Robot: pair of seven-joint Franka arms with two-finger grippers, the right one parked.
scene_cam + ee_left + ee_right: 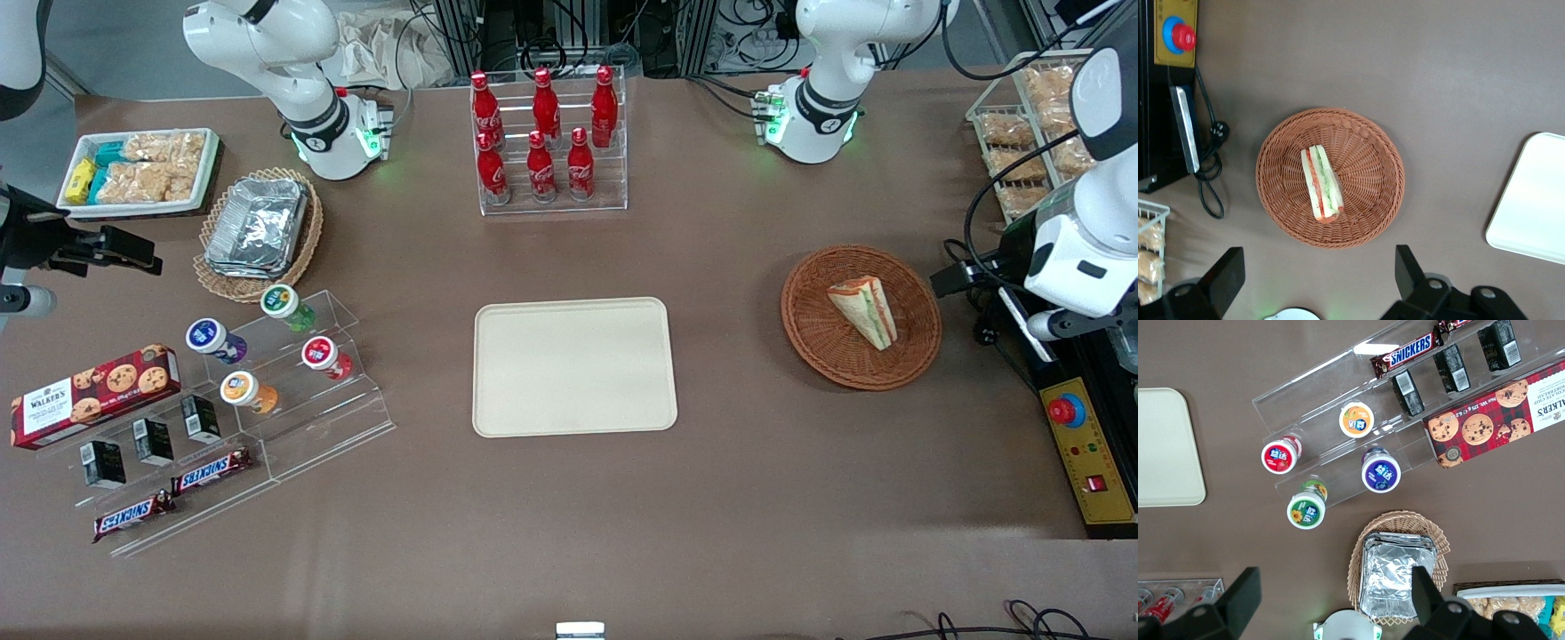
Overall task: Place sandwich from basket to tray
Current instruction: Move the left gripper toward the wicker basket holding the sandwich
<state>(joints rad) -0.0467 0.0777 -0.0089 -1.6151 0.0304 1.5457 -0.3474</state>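
Left wrist view shows the pincer [1318,283] wide open, empty, well above the sandwich [1322,183]; descending off-centre could strike the basket [1368,143].

I read "SNICKERS" on two chocolate bars [211,470] and "WALKER'S" on the red cookie box [93,395] beside them.
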